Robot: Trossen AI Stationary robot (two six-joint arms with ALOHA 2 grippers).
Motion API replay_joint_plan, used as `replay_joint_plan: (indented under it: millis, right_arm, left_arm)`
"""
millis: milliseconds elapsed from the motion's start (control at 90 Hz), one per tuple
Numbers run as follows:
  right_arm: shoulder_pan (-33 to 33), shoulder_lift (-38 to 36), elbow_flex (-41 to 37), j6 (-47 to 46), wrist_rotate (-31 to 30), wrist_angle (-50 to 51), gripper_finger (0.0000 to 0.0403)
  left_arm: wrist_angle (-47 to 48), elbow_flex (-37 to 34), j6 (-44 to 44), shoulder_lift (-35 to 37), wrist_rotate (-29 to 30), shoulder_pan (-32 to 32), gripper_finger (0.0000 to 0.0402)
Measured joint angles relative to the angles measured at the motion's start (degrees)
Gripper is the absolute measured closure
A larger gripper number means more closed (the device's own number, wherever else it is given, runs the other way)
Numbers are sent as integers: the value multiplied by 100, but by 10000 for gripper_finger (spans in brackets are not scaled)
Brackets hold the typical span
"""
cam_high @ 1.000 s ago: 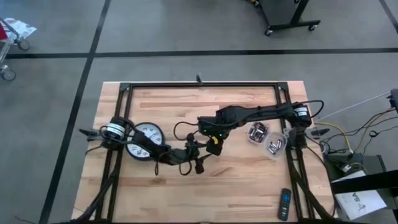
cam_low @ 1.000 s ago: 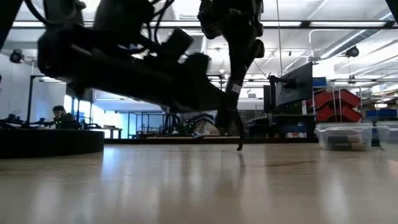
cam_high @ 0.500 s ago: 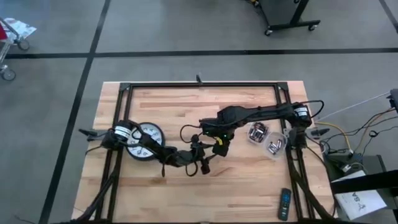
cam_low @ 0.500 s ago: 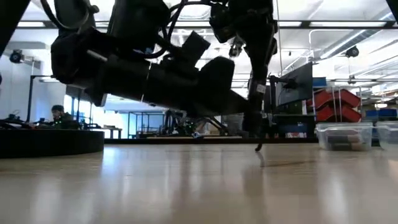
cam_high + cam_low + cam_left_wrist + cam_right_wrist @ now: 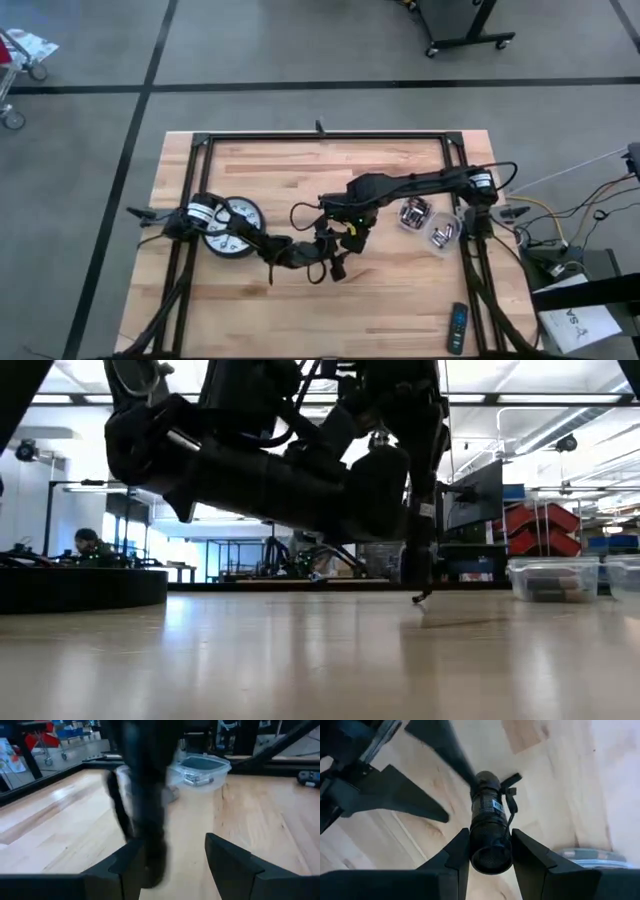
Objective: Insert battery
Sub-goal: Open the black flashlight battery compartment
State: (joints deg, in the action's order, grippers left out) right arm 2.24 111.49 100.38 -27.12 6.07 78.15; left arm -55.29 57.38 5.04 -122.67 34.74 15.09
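Flashlight (image 5: 490, 822), a dark cylinder with a wrist strap, is held upright over the table's middle between the narrowed fingers of the right gripper (image 5: 352, 232), open end towards the wrist camera. Left gripper (image 5: 333, 265) is shown moved in from the clock (image 5: 232, 225) side over the last second, jaws spread and empty, now just beside the flashlight. Batteries are visible only in the containers (image 5: 428, 222), so insertion is judged not yet begun.
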Motion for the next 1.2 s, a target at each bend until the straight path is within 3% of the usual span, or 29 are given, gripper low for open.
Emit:
replay_joint_plan:
  millis: [589,700,922,1200]
  right_arm:
    - [0,204,-2,-84,190,-261,303]
    - [-2,211,-2,-91,185,-264,307]
    - [-2,221,-3,-159,177,-295,293]
    - [5,222,-7,20,171,-342,285]
  left_arm:
    - [-28,8,24,0,-270,-187,221]
    - [-63,13,66,-48,-277,-199,239]
    - [-63,14,157,-134,-412,-220,312]
    - [-64,8,166,-146,-409,-219,313]
